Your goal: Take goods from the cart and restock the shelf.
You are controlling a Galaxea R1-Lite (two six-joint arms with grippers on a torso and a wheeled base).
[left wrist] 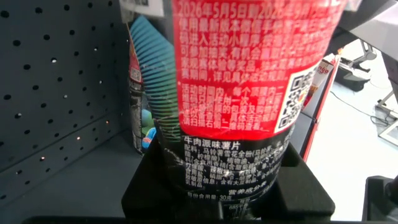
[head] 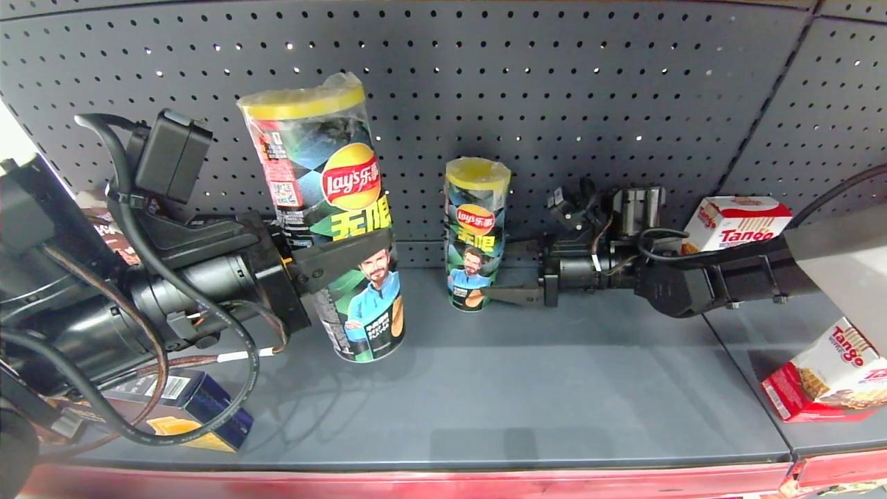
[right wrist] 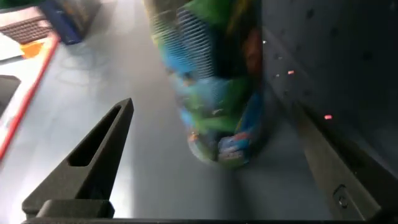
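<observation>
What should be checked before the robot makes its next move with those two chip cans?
1. Left gripper shut on the tall chip can: ok.
2. Tall chip can's base resting on the shelf: cannot tell.
3. Small chip can standing upright near the back panel: ok.
4. Right gripper open, one finger either side of the small chip can: ok.
5. Bare shelf between the two cans: ok.

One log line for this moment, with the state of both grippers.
left gripper: shut on big chip can | right gripper: open around small chip can, standing on shelf
</observation>
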